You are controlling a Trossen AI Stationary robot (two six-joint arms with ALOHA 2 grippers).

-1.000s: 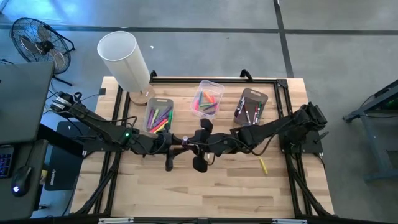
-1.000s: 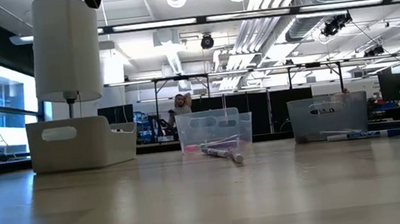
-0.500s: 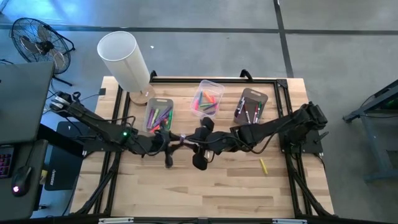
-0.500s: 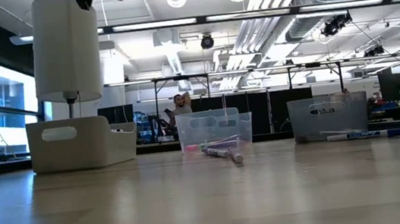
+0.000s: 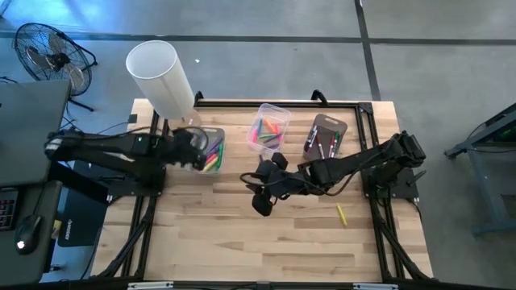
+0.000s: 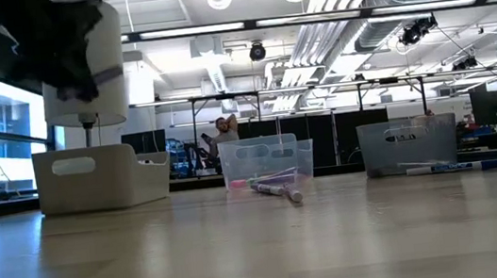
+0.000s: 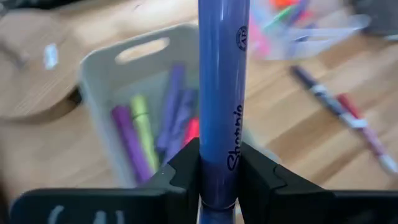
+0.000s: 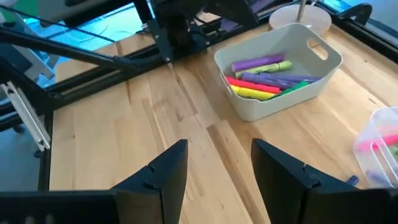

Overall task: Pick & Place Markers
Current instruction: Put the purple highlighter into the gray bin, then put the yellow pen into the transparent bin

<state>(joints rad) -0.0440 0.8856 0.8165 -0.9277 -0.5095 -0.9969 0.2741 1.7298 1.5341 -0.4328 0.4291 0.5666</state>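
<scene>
On the wooden worktop (image 5: 242, 234), three bins line the upper middle of the overhead frame. The left tool (image 5: 193, 150) hovers over the white bin (image 5: 206, 151) at left, its fingers clamped on a purple marker (image 7: 222, 106). The right tool (image 5: 260, 184), at frame centre, stands wide apart and empty. A lone yellow marker (image 5: 340, 214) lies at lower right.

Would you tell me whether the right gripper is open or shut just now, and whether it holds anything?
Open and empty. In its wrist view the right gripper shows two fingers standing well apart with only bare table between them.
</scene>
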